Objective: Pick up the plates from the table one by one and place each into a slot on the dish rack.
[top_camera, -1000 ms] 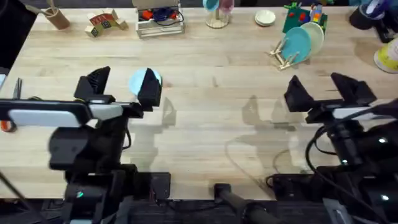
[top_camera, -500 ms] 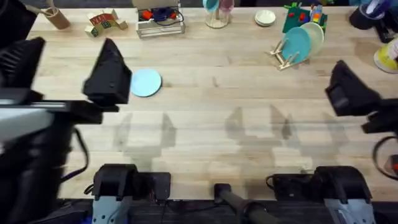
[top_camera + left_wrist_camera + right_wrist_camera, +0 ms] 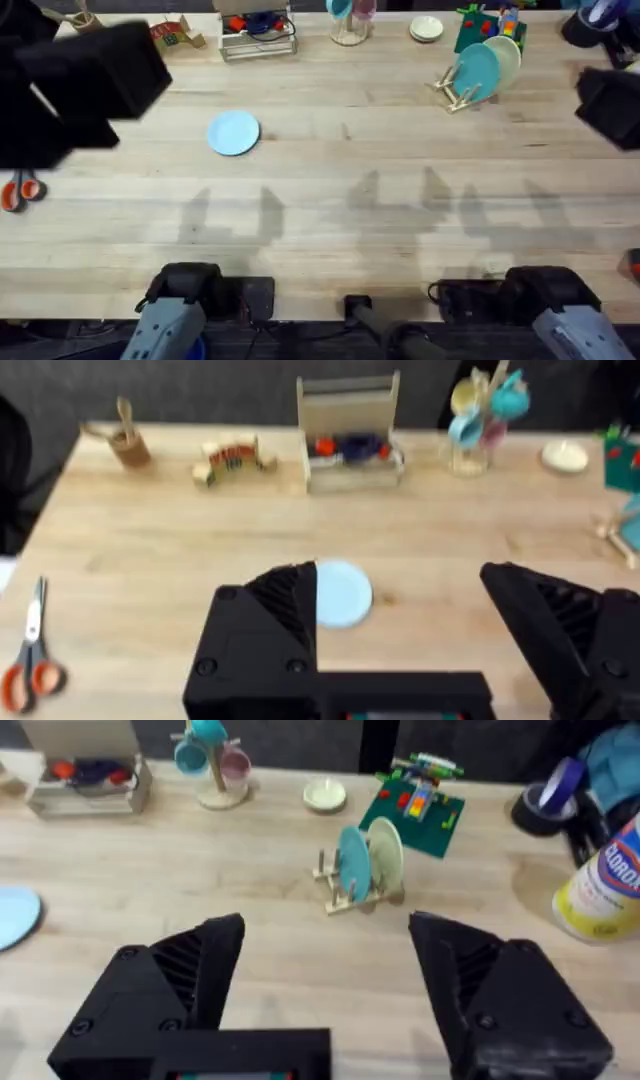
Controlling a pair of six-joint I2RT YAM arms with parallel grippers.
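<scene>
1. A light blue plate is lying flat on the pale wood surface, toward ten o'clock from the middle of the overhead view, with nothing touching it.
2. The dish rack is sitting toward two o'clock on the surface, well apart from the blue plate.
3. A teal plate is standing on edge in the rack, and a pale cream plate is standing just behind it, the two leaning the same way.
4. The left hand is hanging high above the surface with its black fingers spread wide apart and gripping nothing; in the left wrist view the blue plate is lying partly behind one finger.
5. The right hand is also hovering above the surface with its fingers wide apart and empty; in the right wrist view the rack with its two plates is showing beyond the gap between the fingers.
6. In the overhead view both arms are showing as large dark blurred shapes, the left at about ten o'clock and the right at the three o'clock edge.
7. A pair of orange-handled scissors is lying at the nine o'clock edge of the surface.
8. A pale wooden carrier holding red and blue items is standing along the far edge near twelve o'clock, with a cup stand just beside it.
</scene>
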